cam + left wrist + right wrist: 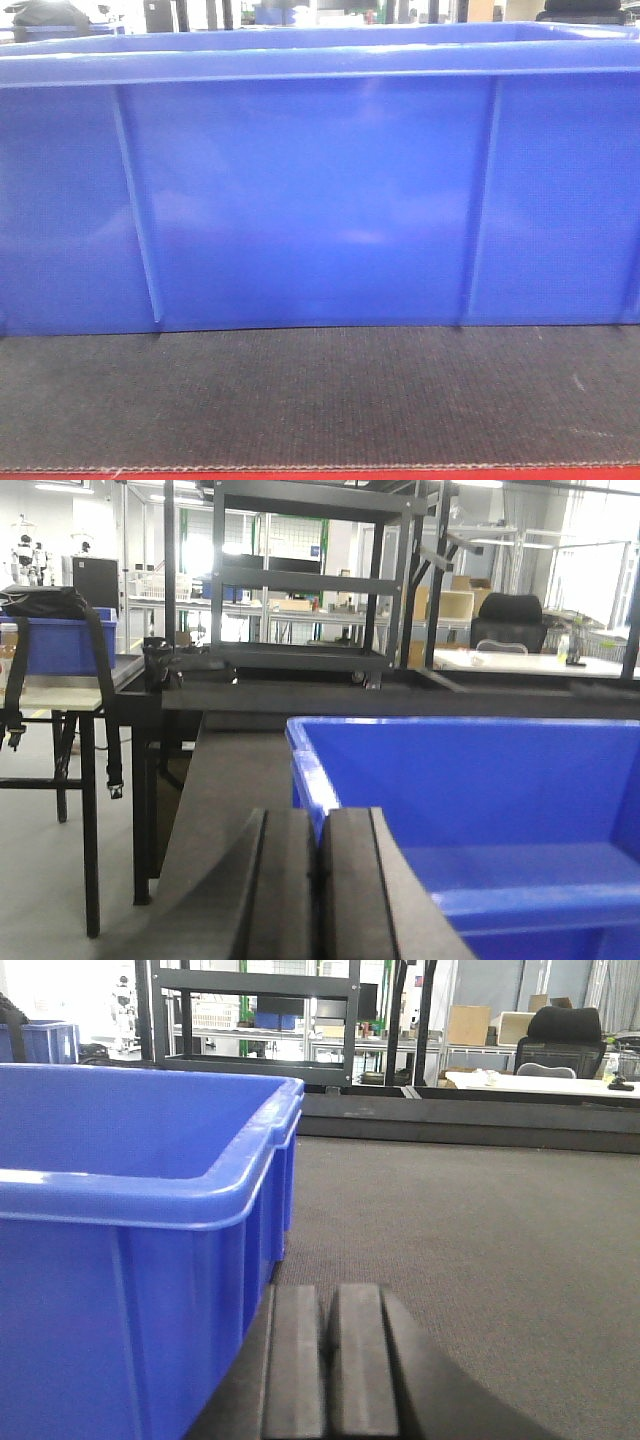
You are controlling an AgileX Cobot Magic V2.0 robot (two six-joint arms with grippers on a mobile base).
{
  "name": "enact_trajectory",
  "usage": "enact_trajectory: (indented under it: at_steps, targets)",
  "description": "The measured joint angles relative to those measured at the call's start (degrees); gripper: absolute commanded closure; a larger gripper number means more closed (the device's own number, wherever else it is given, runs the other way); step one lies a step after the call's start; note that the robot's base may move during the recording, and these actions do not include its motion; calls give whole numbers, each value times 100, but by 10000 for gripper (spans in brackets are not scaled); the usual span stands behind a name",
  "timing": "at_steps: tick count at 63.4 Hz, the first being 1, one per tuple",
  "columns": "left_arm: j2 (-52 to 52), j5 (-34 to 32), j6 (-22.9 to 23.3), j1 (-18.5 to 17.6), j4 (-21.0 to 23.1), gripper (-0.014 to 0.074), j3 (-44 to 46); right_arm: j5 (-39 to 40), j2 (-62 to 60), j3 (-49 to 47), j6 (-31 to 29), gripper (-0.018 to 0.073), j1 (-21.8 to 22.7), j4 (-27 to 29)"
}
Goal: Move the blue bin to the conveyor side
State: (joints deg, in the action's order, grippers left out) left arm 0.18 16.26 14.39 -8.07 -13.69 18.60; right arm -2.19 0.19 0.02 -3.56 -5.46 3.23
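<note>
The blue bin (320, 200) stands on the dark woven conveyor (320, 400), its long ribbed wall filling the front view above the red edge strip (320, 474). In the left wrist view the empty bin (480, 780) lies to the right. My left gripper (320, 825) is shut, its tips covering the bin's near left corner where the rim runs in; I cannot tell if they touch. In the right wrist view the bin (130, 1140) is on the left. My right gripper (329, 1295) is shut with nothing in it, low over the belt (470, 1220) beside the bin's right wall.
A black metal rack (300, 580) stands beyond the belt's far end, behind a black frame rail (470, 1120). Off the belt's left edge stands a table with another blue crate (60, 640) and a black bag. Open belt stretches to the right of the bin.
</note>
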Motion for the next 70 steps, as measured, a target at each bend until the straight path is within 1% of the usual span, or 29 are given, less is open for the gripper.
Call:
enact_trajectory:
  at_steps: [7,10,16,19,24,28,41,70]
  targets:
    - [0,-439,-438,182,245,616,-553,0,0,0,0,648,0,0]
    - [0,-815,-589,320,395,616,-981,0,0,0,0,648,0,0]
    - [0,-1350,-671,635,585,616,-1592,0,0,0,0,648,0,0]
    - [0,-1511,-696,775,655,616,-1781,0,0,0,0,648,0,0]
    - [0,-1565,-733,1042,758,616,-1843,0,0,0,0,648,0,0]
    - [0,-1667,-771,1150,831,616,-1867,0,0,0,0,648,0,0]
    - [0,-1765,-829,1202,1000,616,-1867,0,0,0,0,648,0,0]
    - [0,-1775,-838,1202,1026,616,-1867,0,0,0,0,648,0,11]
